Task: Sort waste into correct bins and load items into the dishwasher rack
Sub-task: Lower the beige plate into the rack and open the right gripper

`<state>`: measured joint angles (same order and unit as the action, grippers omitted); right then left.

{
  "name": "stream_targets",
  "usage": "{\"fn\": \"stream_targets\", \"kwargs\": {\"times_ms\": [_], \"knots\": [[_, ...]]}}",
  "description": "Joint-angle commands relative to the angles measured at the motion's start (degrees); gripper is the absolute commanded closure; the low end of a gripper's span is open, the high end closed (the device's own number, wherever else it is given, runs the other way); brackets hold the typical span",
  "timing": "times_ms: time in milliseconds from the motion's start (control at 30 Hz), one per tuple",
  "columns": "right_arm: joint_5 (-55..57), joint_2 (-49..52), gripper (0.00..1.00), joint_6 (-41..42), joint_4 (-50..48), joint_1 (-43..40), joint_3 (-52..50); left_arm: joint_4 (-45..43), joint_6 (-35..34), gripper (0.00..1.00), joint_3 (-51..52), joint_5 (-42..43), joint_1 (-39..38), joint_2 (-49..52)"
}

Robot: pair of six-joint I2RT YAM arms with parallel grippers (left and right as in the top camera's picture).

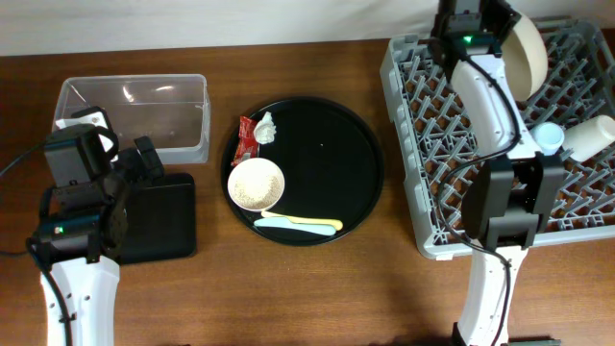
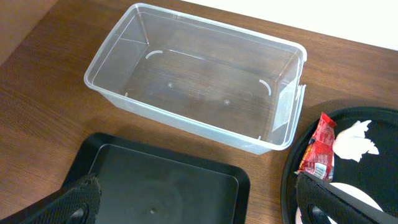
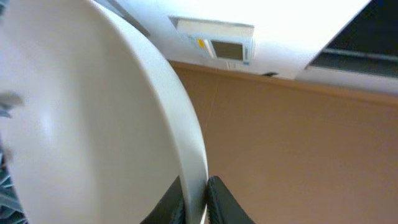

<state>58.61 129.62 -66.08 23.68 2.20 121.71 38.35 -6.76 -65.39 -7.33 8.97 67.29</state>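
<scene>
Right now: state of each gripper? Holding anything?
Left gripper: open, holding nothing.
Right gripper: fingers closed on the rim of the large cream bowl.

Cream bowl (image 1: 527,53) stands on its edge at the back of the grey rack (image 1: 423,144), rim pinched by the right end effector (image 3: 198,200). Blue cup (image 1: 548,137) and white cup (image 1: 591,137) sit side by side in the rack too. On the round tray (image 1: 332,144) there's a small bowl (image 1: 256,185) of rice (image 1: 252,181), upright. Red wrapper (image 1: 247,139) and tissue (image 1: 264,125) touch just behind it. Yellow (image 1: 315,224) and pale blue (image 1: 274,222) utensils lie in front. Off to the left, the clear tub (image 1: 135,115) is right behind the black bin tray (image 1: 159,221).
</scene>
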Motion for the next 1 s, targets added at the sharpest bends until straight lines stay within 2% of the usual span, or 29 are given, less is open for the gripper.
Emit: {"fn": "stream_targets", "kwargs": {"times_ms": [0,200,233,300,367,433,600,800,967], "knots": [[-0.3,1.2,0.85,1.3,0.9,1.7,0.4,-0.1,-0.7,0.00,-0.9,0.5,0.2,-0.1],[-2.9,1.2,0.80,9.0,8.2,5.0,0.4,-0.1,-0.7,0.00,-0.9,0.5,0.2,-0.1],[-2.9,1.2,0.75,9.7,8.6,5.4,0.4,-0.1,-0.7,0.00,-0.9,0.5,0.2,-0.1],[-2.9,1.2,0.51,11.3,9.5,6.5,0.4,-0.1,-0.7,0.00,-0.9,0.5,0.2,-0.1],[-2.9,1.2,0.50,12.9,10.8,7.2,0.4,-0.1,-0.7,0.00,-0.9,0.5,0.2,-0.1],[-3.1,1.2,0.41,15.8,13.1,8.3,0.4,-0.1,-0.7,0.00,-0.9,0.5,0.2,-0.1],[-8.2,1.2,0.31,23.5,19.6,12.5,0.4,-0.1,-0.7,0.00,-0.9,0.5,0.2,-0.1],[-8.5,1.2,0.27,29.5,19.9,15.1,0.5,-0.1,-0.7,0.00,-0.9,0.5,0.2,-0.1],[-8.5,-2.2,0.20,42.6,23.8,15.1,0.5,-0.1,-0.7,0.00,-0.9,0.5,0.2,-0.1]]}}
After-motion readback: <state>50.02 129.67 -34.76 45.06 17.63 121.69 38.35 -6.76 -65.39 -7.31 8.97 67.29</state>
